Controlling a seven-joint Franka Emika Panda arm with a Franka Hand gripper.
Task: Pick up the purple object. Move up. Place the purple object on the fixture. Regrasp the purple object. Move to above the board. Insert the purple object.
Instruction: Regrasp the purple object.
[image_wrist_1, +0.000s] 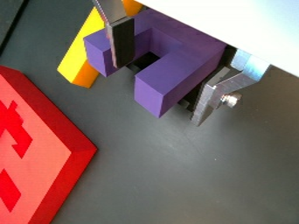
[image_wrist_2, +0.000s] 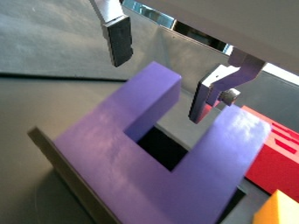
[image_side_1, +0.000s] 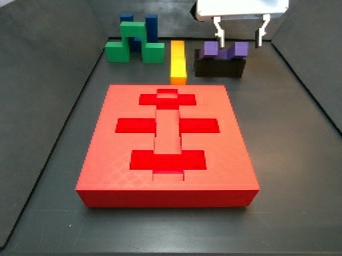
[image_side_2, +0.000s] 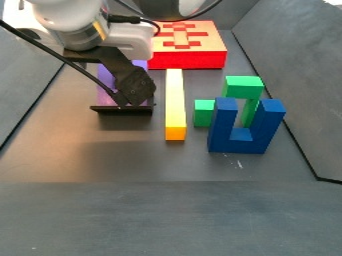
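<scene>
The purple object (image_wrist_1: 163, 74) is a U-shaped block sitting on the black fixture (image_side_1: 221, 68), prongs up. It also shows in a side view (image_side_1: 223, 48) and fills much of a wrist view (image_wrist_2: 163, 153). My gripper (image_side_1: 238, 38) hangs right over it, open. In both wrist views the fingers (image_wrist_1: 117, 39) stand on either side of one prong of the block with gaps showing, and the pads (image_wrist_2: 118, 42) are apart from the purple surface. In a side view the gripper (image_side_2: 127, 80) hides most of the block. The red board (image_side_1: 167, 140) lies in front of the fixture.
A yellow bar (image_side_1: 178, 60) lies next to the fixture, between it and a green stepped block (image_side_1: 127, 45) and a blue block (image_side_1: 138, 25). All three also show in a side view: the bar (image_side_2: 174, 100), the green block (image_side_2: 227, 100) and the blue block (image_side_2: 247, 125).
</scene>
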